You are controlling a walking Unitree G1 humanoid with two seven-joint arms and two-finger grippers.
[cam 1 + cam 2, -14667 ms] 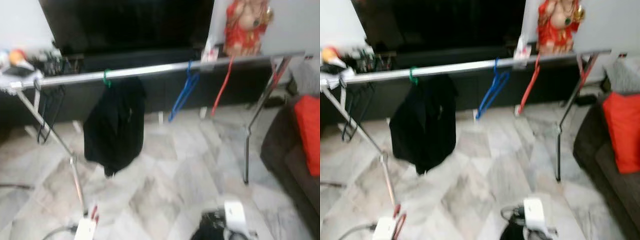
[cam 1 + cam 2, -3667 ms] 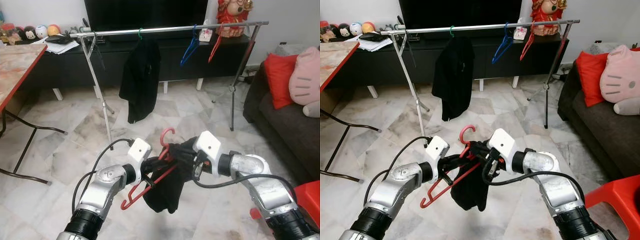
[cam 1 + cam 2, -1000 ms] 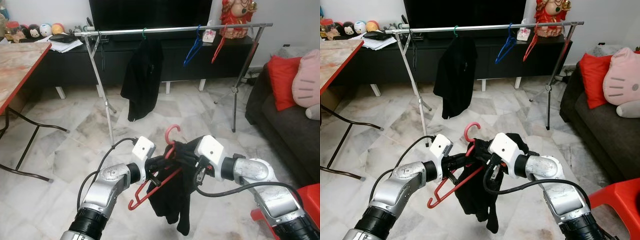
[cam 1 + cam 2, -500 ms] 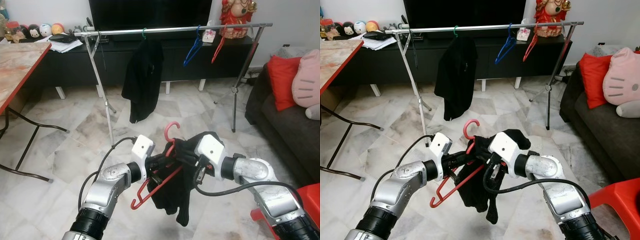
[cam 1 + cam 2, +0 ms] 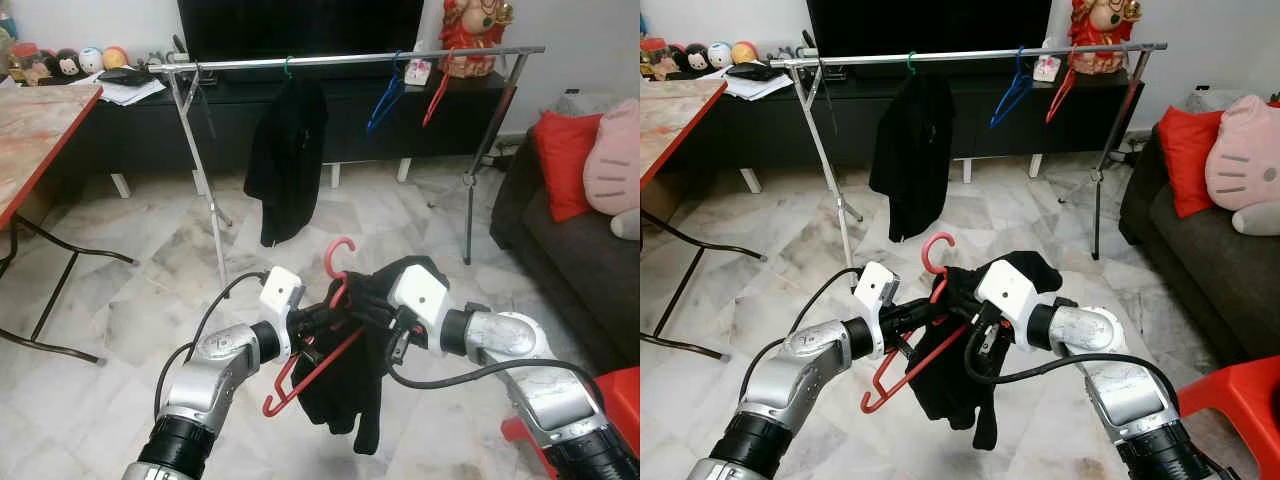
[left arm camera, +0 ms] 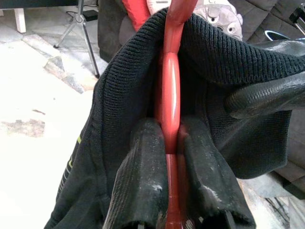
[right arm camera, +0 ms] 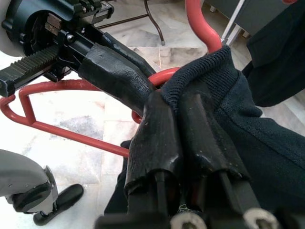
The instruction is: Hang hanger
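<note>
Low in the centre of the left eye frame, the red plastic hanger (image 5: 318,345) tilts with its hook up, a limp black knit garment (image 5: 358,372) bunched over one shoulder. The left gripper (image 5: 312,322) meets it from the left, the right gripper (image 5: 392,318) meets the cloth from the right. The hanger looks light and stiff and best taken at its neck; the cloth is soft and likely to slide off the smooth arm.

From the right eye, the silver clothes rail (image 5: 970,54) crosses the upper frame, well apart from the hanger, with bare bar between a hung black shirt (image 5: 912,150) and a blue hanger (image 5: 1007,96).

Centre of the left wrist frame, two black fingers (image 6: 143,176) clamp the red neck between them, knit cloth touching both sides.

Across the right wrist frame's middle, the fingers (image 7: 155,143) are pressed together on the garment's ribbed edge, clear of the hanger.
</note>
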